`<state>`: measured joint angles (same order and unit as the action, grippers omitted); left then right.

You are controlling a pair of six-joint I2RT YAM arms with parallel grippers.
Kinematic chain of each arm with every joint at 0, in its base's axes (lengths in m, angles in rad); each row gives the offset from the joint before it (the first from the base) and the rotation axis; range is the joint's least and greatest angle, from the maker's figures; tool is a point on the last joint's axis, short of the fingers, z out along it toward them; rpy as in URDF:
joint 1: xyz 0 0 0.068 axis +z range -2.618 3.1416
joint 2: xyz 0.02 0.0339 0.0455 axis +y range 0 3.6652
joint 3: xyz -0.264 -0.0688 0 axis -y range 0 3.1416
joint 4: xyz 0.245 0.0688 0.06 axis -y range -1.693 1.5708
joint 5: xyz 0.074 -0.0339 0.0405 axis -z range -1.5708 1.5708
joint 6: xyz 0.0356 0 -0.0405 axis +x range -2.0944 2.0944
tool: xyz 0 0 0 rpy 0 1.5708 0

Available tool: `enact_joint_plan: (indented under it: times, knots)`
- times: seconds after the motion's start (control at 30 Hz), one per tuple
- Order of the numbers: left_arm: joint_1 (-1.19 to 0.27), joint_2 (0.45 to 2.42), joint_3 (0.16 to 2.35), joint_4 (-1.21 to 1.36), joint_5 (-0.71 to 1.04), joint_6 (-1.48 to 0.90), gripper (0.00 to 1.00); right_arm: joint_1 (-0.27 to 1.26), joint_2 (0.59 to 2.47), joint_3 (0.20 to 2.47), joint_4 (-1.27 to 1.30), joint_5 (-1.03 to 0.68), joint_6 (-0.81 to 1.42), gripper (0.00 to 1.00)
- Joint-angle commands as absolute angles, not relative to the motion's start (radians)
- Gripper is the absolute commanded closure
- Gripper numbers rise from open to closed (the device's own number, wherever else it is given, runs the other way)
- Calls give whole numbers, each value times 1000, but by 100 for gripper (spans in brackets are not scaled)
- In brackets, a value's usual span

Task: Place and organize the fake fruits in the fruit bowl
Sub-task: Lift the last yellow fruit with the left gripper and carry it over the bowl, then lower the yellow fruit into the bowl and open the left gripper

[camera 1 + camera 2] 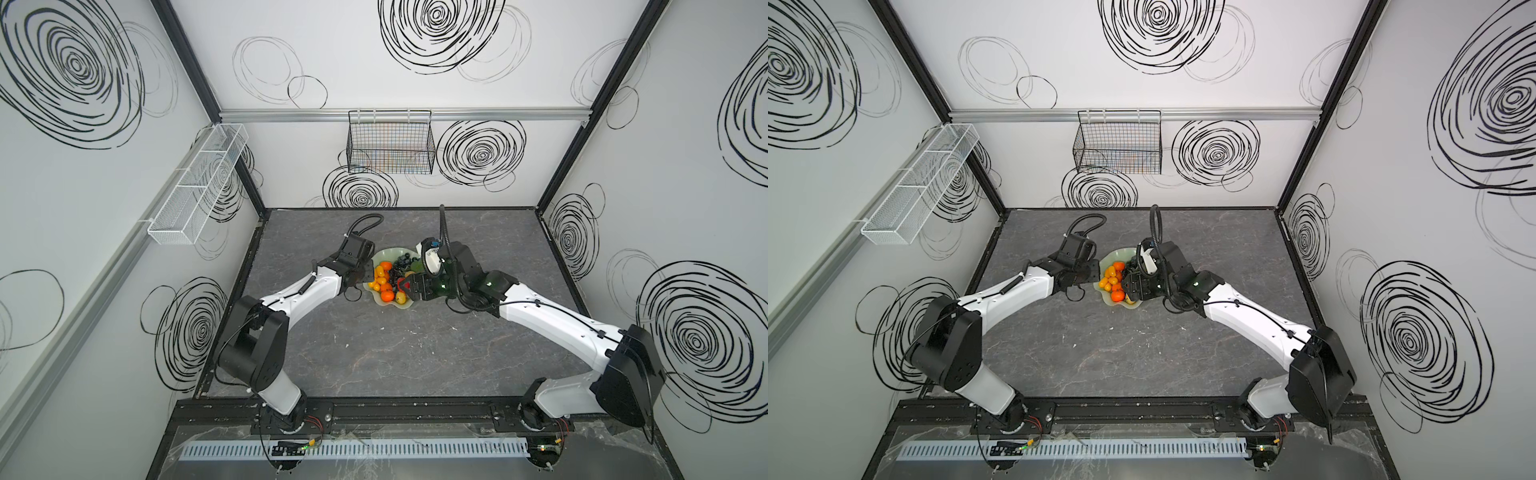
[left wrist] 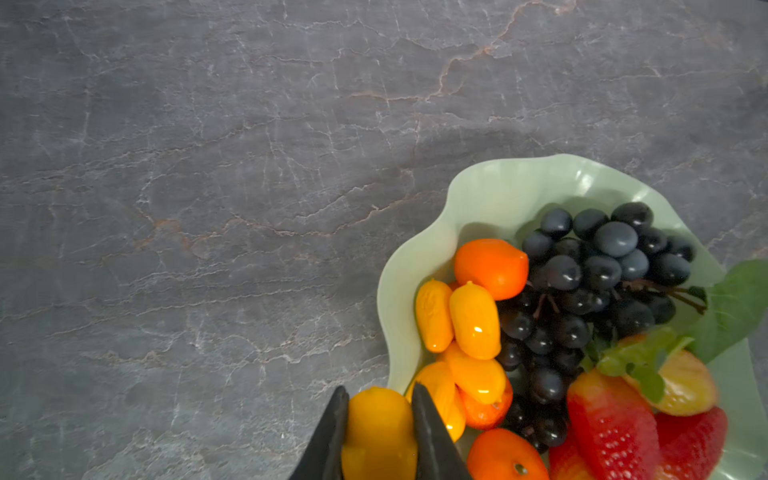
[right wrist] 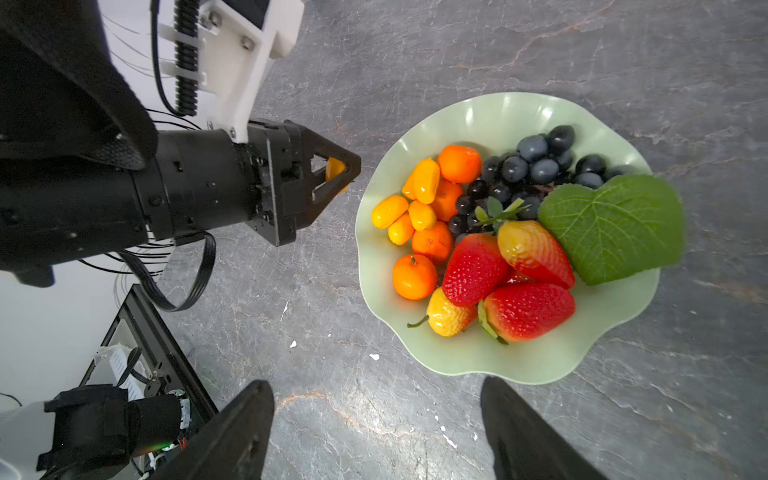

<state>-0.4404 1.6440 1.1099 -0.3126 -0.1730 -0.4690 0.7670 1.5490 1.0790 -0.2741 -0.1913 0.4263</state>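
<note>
Yellow-orange plastic first: one kumquat [image 2: 380,440] is pinched between the jaws of my left gripper [image 2: 380,390], at the lower middle of the left wrist frame. In the right wrist frame that gripper sits left of centre. Its tip is just beside the rim of the fruit bowl [image 3: 498,361] and not yet over it.

Status, as judged: nearly complete. In both top views I see no fruit lying loose on the grey marbled table [image 3: 706,124]. Left to do: carry the held kumquat over the rim, release it, and tidy the groups if needed.

Bowl contents, counted left to right in the right wrist frame:
1. Kumquats [image 3: 389,212], left edge: five, one mostly hidden behind another. With the one I hold, six.
2. Tangerines [image 3: 414,277], just right of the kumquats: four, one half covered.
3. Strawberries [image 3: 473,270], lower centre: four clear, two red and two yellowish. A red patch between them may be a fifth; I cannot tell.
4. Grape bunch [image 3: 533,148], upper centre: one, touching the tangerines and strawberries.
5. Its green leaf [image 3: 611,224], right side: one, overlapping the right rim in this frame.

My right gripper [image 3: 376,382], along the bottom edge of that frame, has its jaws spread wide with nothing between them. In both top views it hangs over the right side of the bowl
</note>
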Motion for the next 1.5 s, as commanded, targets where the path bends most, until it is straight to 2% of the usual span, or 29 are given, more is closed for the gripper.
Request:
enact_joint_plan:
  times: [0.0,0.57,0.73,1.1,1.47]
  knots:
    - [-457,1684,1172,-301,-155,-451,75,748,1557,1075,-268,-219,441,17]
    - [-462,1856,1314,-335,-166,-430,76,683,1501,1004,-259,-256,453,17]
    - [-459,1865,1310,-331,-174,-434,72,681,1502,1002,-255,-259,453,17]
    - [-460,1839,1296,-316,-182,-440,62,680,1491,999,-258,-249,451,18]
    - [-460,1725,1265,-307,-206,-451,59,680,1459,1000,-278,-224,448,18]
